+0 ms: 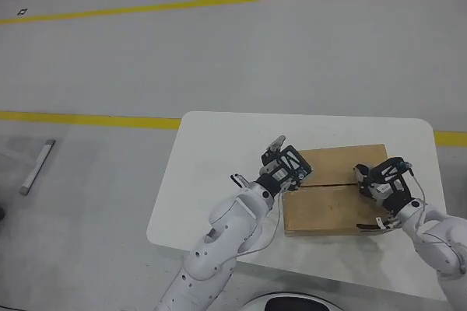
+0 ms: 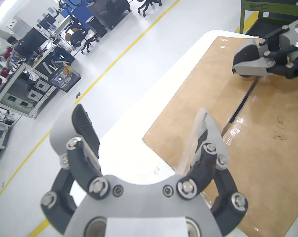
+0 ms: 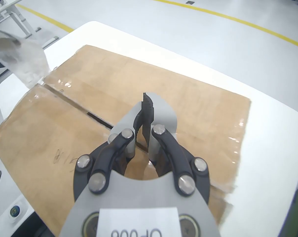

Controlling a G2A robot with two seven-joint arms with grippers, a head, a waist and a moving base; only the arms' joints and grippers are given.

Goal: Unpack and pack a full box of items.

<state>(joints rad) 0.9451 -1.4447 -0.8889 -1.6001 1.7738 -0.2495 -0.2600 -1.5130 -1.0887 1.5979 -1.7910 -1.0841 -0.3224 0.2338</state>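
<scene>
Left hand (image 2: pixel 144 124): two-fingered, grey metal with black ribbed pads, fingers spread wide apart and gripping nothing. A strip of clear tape (image 2: pixel 197 134) clings to the finger nearer the box and stands up from it (whether its lower end is stuck to the cardboard cannot be told). The hand is at the left end of the box, level with the centre seam. Right hand (image 3: pixel 146 109): same make, fingers pressed flat together, nothing visible between the pads. Its tips are set down on the seam near the box's right end. Box (image 1: pixel 335 204): one, brown cardboard, lying flat, both top flaps down and meeting along a dark seam (image 3: pixel 99 119) that runs from end to end. Glossy tape lies along that seam and over the right end, and there is a pen scrawl (image 2: pixel 279 130) on the flap nearer the robot. The box sits on the right half of the counter (image 1: pixel 210 163), closer to the far edge than the near one. Counter: white, rounded corners. Floor (image 1: pixel 101 62): pale grey, with a yellow line (image 1: pixel 78 119) passing behind the counter.
</scene>
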